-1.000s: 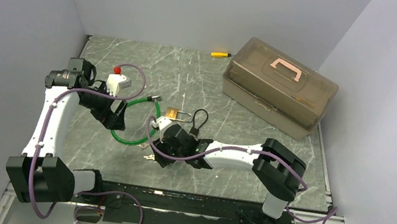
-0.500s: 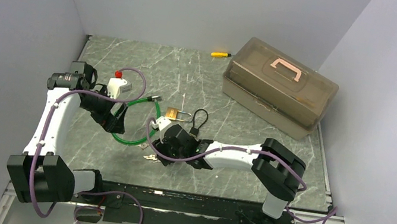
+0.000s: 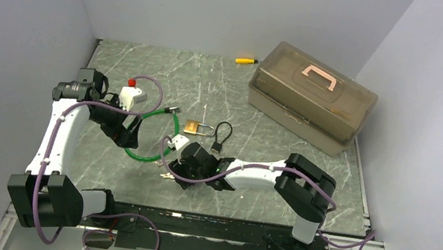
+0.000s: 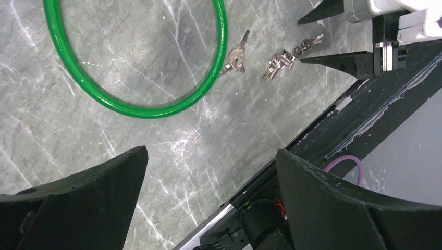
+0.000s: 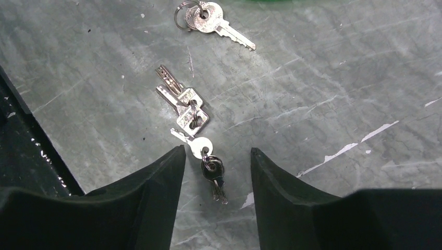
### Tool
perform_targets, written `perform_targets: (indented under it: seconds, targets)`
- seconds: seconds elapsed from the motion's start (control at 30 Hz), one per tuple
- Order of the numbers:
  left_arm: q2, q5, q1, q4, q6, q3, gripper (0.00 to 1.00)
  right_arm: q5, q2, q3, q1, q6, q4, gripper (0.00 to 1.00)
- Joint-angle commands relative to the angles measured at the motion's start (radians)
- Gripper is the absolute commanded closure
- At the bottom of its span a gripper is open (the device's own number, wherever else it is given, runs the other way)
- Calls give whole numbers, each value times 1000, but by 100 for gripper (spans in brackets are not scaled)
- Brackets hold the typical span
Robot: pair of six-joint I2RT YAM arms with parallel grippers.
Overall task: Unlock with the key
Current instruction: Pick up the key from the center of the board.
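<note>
Right end effector (image 5: 217,152) astride key (image 5: 197,144)

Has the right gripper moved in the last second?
Yes: the right gripper lowered slightly toward the tabletop, its jaws closing a little.

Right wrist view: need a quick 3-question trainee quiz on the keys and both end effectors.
1. True or false: the right end effector is clamped on the small pale key.
2. The left end effector holds: A) a key B) the padlock C) nothing.
3. Short answer: what colour is the cable loop beside the lone ringed key?
Key: 1 false, its jaws stand apart and the key lies on the table between them; 2 C; 3 green.
</note>
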Motion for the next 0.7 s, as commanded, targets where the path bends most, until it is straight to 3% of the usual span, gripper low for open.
perform_targets:
  seconds: [0.0, 0.23, 0.3, 0.37, 0.67]
  targets:
    - [-42, -5, 6, -4, 24, 3, 1, 24, 8, 22, 10, -16, 15, 52]
    - [-58, -11, 6, -5, 17, 2, 1, 40, 4, 8, 15, -15, 13, 72]
    - [-61, -11, 5, -6, 14, 0, 1, 42, 0, 7, 16, -12, 12, 89]
    - [-64, -10, 5, -6, 12, -4, 1, 50, -5, 0, 17, -7, 11, 99]
    - [-66, -1, 5, 0, 10, -36, 1, 65, -102, -9, 16, -14, -24, 100]
